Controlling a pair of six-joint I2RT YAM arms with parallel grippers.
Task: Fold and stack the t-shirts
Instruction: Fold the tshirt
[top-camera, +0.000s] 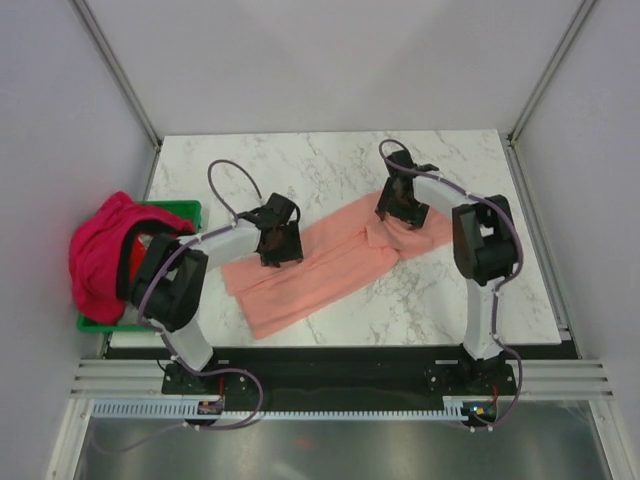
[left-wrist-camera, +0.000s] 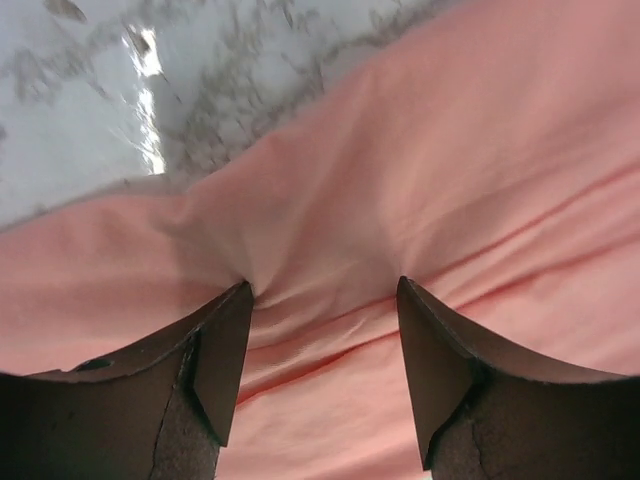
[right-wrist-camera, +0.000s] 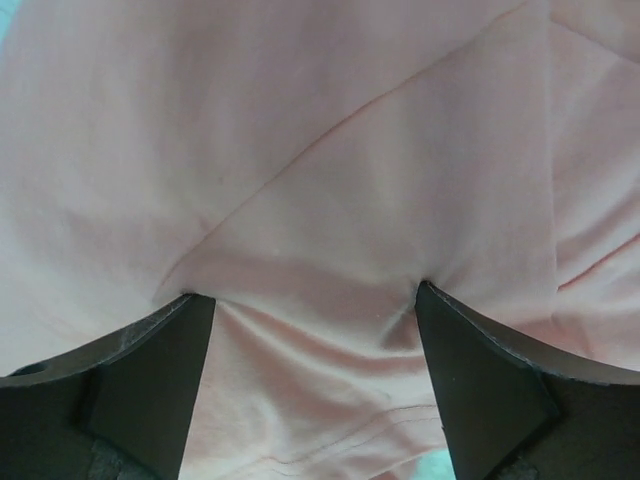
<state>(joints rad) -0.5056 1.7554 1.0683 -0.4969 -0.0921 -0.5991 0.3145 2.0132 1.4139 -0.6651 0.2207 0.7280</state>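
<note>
A salmon-pink t-shirt (top-camera: 330, 262) lies folded into a long strip, running diagonally across the marble table (top-camera: 330, 160). My left gripper (top-camera: 278, 248) presses down on its left part. In the left wrist view the left gripper (left-wrist-camera: 322, 285) is open, both tips dig into the salmon cloth (left-wrist-camera: 420, 150), and a small ridge bunches between them. My right gripper (top-camera: 398, 210) stands on the strip's far right end. Seen from its wrist, the right gripper (right-wrist-camera: 305, 292) is open wide, tips pushed into the layered cloth (right-wrist-camera: 300, 130). A magenta-pink t-shirt (top-camera: 105, 255) is heaped at the left.
A green crate (top-camera: 185, 212) sits at the table's left edge under the magenta heap. Bare marble (left-wrist-camera: 90, 120) shows just beyond the cloth's edge by the left gripper. Grey walls with metal posts enclose the table on three sides.
</note>
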